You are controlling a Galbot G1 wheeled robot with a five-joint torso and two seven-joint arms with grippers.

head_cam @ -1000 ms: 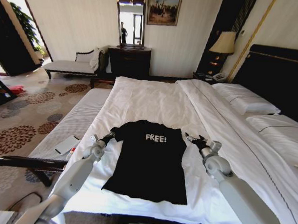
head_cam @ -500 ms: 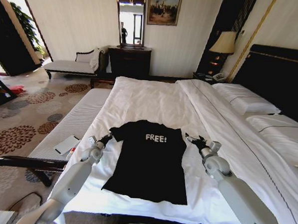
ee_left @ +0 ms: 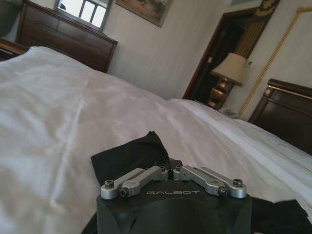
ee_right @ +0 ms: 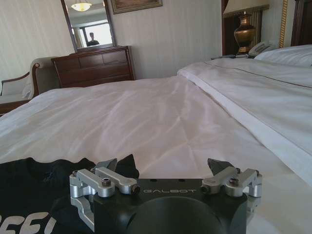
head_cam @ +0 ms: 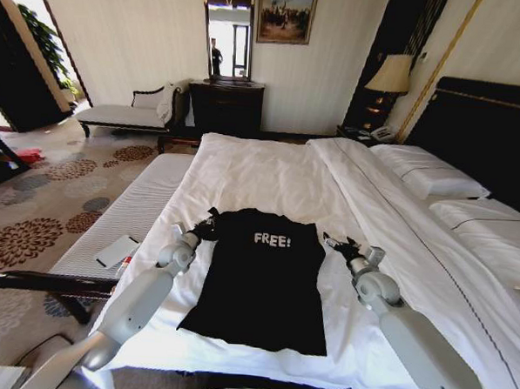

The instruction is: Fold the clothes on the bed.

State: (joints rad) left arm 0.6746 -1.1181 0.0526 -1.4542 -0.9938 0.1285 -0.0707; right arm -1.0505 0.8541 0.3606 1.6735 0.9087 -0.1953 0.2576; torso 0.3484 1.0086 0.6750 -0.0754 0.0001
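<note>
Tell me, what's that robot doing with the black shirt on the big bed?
It's folding a black T-shirt lying flat on the white bed. The left gripper has pinched the shirt's left sleeve and lifted it a little. The right gripper is open, next to the right sleeve. The right sleeve has already been folded in.

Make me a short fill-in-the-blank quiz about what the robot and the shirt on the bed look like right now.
1. The left gripper is shut on the T-shirt's ____ sleeve.
2. The right gripper has its fingers ____, beside the shirt's other sleeve.
3. The white lettering on the shirt's chest reads ____.
4. The shirt lies on the bed's white ____.

Missing words: left; open; FREE!; duvet
</note>
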